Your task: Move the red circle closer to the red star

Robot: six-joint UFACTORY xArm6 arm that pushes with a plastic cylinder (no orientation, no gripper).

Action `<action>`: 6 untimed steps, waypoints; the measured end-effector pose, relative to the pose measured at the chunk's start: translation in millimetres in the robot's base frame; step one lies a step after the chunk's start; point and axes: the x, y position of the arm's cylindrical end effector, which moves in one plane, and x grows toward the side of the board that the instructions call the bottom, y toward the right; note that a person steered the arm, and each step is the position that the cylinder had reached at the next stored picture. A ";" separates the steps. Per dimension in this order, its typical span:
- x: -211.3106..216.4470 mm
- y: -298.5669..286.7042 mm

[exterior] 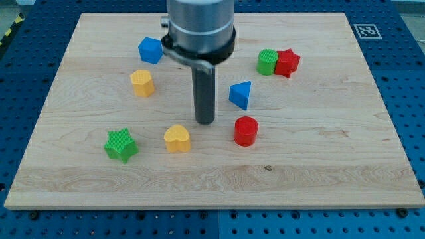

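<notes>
Nearest the view's bottom, on the wooden board (pixel 319 179), a green star (pixel 121 145) sits at lower left, with a yellow heart (pixel 177 138) to its right. The red circle (pixel 246 131) stands right of centre. My tip (pixel 205 122), a bare rod holding nothing, rests between the heart and the red circle, touching neither. Further up, a blue triangle (pixel 241 94) lies just above the red circle, and a yellow block (pixel 142 83) at left. Farthest, a blue block (pixel 151 50) sits upper left; the red star (pixel 287 63) touches a green block (pixel 267 62) at upper right, well apart from the circle.
</notes>
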 end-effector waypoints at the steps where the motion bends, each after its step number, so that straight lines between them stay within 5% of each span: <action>1: 26.3 10.7; 6: 16.1 125.2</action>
